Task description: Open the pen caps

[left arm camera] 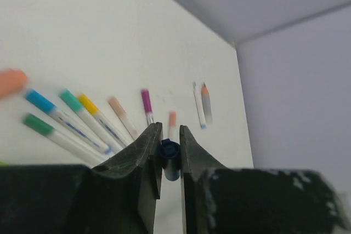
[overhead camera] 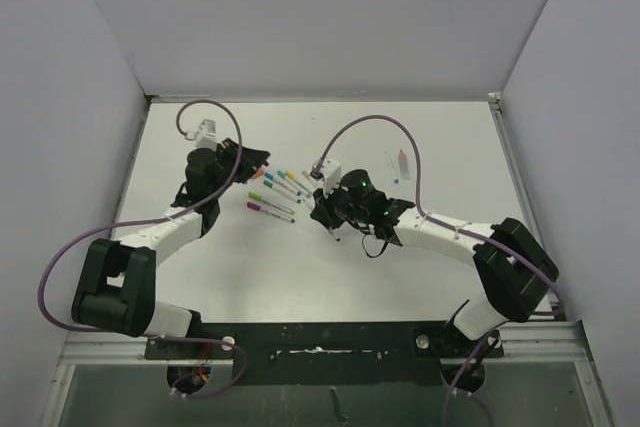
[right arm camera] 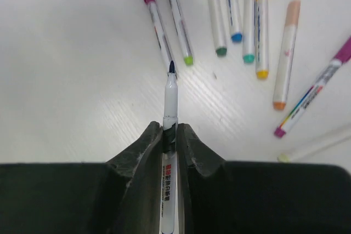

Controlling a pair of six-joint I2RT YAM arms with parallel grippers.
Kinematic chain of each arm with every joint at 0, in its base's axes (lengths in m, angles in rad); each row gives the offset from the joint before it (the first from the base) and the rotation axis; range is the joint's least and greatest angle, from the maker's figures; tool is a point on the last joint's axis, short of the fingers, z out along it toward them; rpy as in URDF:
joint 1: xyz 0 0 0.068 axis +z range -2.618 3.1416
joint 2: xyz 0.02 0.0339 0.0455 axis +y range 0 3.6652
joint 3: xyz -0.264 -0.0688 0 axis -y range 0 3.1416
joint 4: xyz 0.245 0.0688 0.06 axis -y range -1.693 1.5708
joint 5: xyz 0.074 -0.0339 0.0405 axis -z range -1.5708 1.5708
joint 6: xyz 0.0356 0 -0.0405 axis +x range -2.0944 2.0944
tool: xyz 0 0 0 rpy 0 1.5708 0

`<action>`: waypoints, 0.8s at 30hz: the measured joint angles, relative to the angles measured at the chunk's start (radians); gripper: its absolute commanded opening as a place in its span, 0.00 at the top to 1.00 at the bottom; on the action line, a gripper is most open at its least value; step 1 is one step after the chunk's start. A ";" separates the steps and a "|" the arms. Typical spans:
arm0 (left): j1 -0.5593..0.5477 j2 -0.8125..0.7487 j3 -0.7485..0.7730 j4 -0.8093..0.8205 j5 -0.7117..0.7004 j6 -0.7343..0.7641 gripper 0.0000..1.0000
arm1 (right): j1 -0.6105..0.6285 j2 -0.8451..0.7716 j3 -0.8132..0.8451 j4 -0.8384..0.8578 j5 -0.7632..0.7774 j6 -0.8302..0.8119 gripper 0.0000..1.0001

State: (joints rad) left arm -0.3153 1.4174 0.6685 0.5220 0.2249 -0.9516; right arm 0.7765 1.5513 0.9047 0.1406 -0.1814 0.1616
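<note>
Pen caps point(left arm camera: 71, 101) in green, blue, teal, yellow, peach and magenta sit on a loose row of pens point(overhead camera: 275, 192). The row lies near the middle of the white counter point(overhead camera: 430, 127), slightly toward the left edge.

One dark blue cap point(left arm camera: 169, 149) is off its pen. It is pinched between the closed left jaws, raised off the counter just left of the row. The left arm point(overhead camera: 190, 217) reaches in from the near left corner.

The right jaws are clamped on the pale barrel of an uncapped pen point(right arm camera: 170, 100). Its dark tip point(right arm camera: 171, 68) is bare and points at the row, close to a magenta-capped pen point(right arm camera: 156, 23). Whether the tip touches that pen cannot be told. The right arm point(overhead camera: 440, 232) comes across from the near right corner, and its jaws are just right of the row.

Two more pens point(overhead camera: 401, 164) lie by themselves toward the far right corner, well apart from the rest.

Pale walls point(overhead camera: 300, 17) stand along the left, far and right edges. Bare counter runs between the row and the far edge. More bare counter runs between the row and the near edge, where the arm bases are bolted. The two sets of jaws are near each other, with the row between them.
</note>
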 measured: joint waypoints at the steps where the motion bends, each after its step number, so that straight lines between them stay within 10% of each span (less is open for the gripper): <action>1: 0.042 0.000 0.015 0.001 -0.021 0.002 1.00 | -0.005 -0.011 -0.021 -0.033 0.003 0.000 1.00; 24: 0.218 0.080 0.184 -0.368 -0.099 0.236 1.00 | -0.300 0.032 0.273 -0.341 0.201 0.006 1.00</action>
State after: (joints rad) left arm -0.0971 1.4975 0.8524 0.1543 0.1261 -0.7158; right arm 0.4767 1.5837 1.1774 -0.2008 0.0200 0.1680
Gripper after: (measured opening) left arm 0.133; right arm 0.124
